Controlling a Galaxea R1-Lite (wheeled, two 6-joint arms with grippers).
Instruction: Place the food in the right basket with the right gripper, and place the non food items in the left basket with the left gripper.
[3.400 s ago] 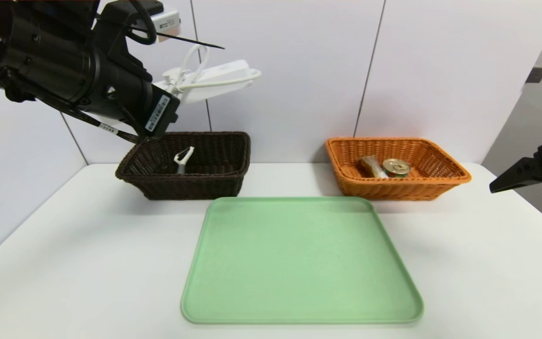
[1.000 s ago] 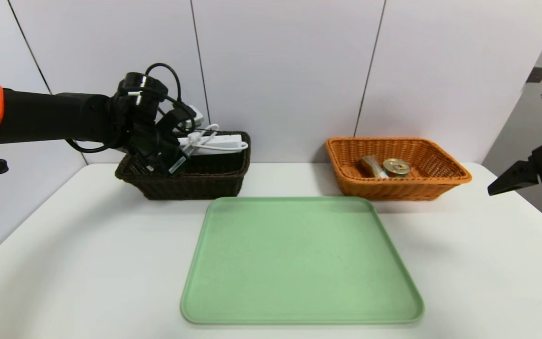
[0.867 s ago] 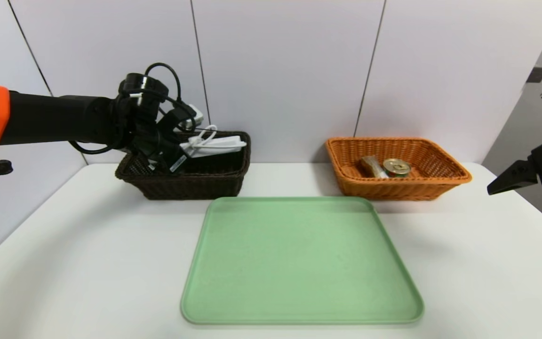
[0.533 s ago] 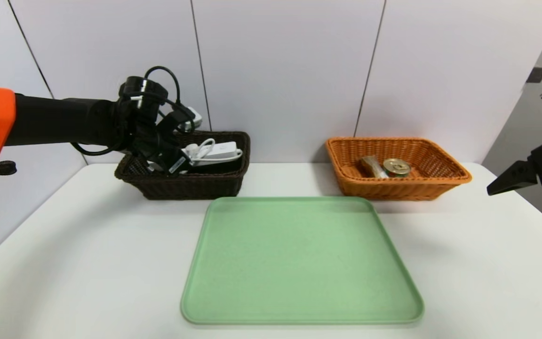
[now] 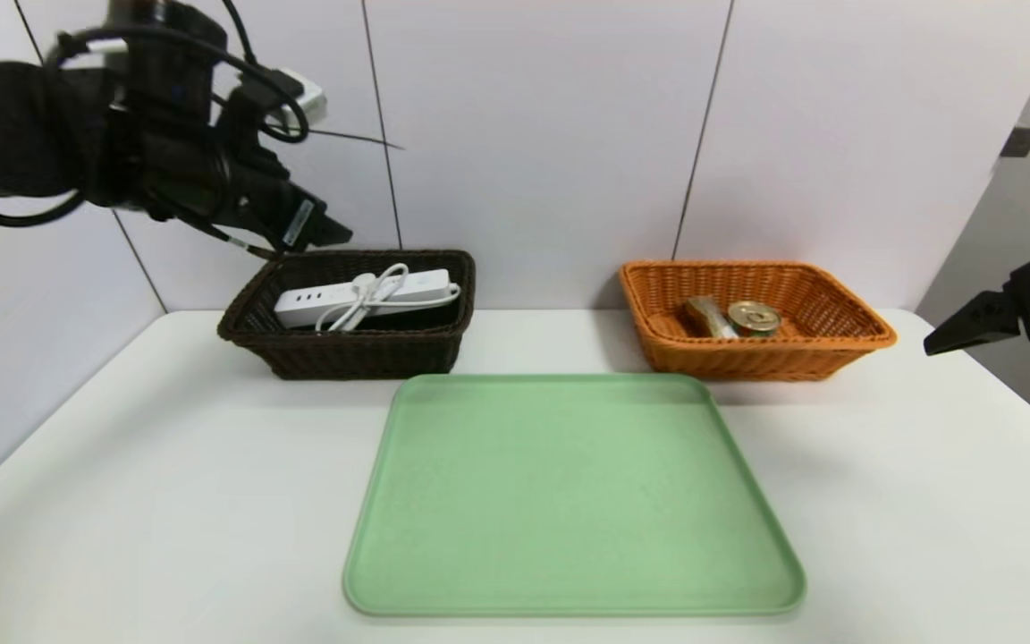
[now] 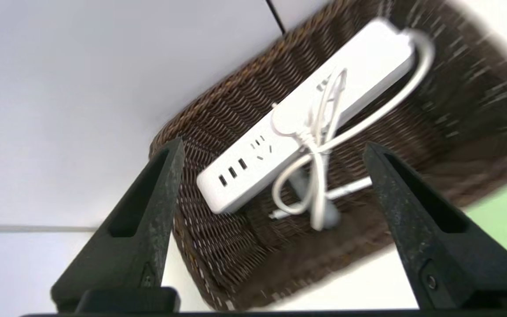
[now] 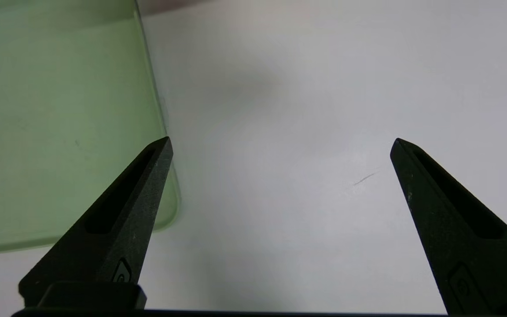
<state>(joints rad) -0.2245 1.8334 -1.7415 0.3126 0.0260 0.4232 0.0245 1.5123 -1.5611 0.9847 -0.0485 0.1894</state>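
Observation:
A white power strip (image 5: pixel 363 295) with its coiled cord lies in the dark brown left basket (image 5: pixel 345 353). My left gripper (image 5: pixel 329 234) hovers above that basket's left rear corner. In the left wrist view the left gripper (image 6: pixel 272 144) is open and empty, with the power strip (image 6: pixel 306 119) below it in the basket (image 6: pixel 218 251). A white utensil (image 6: pixel 350 189) lies partly hidden under the cord. The orange right basket (image 5: pixel 837 347) holds a can (image 5: pixel 753 317) and a wrapped snack (image 5: pixel 705 315). My right gripper (image 5: pixel 953 338) is parked open at the table's right edge, also seen as the right gripper (image 7: pixel 281 140).
A green tray (image 5: pixel 569 555) with nothing on it lies in the middle of the white table, in front of both baskets. Its corner, the tray (image 7: pixel 60 110), shows beside the right gripper. A white panelled wall stands close behind the baskets.
My left gripper has opened and let go of the power strip, which now rests in the brown basket. The arm has then risen up and to the left. The right arm has barely moved.

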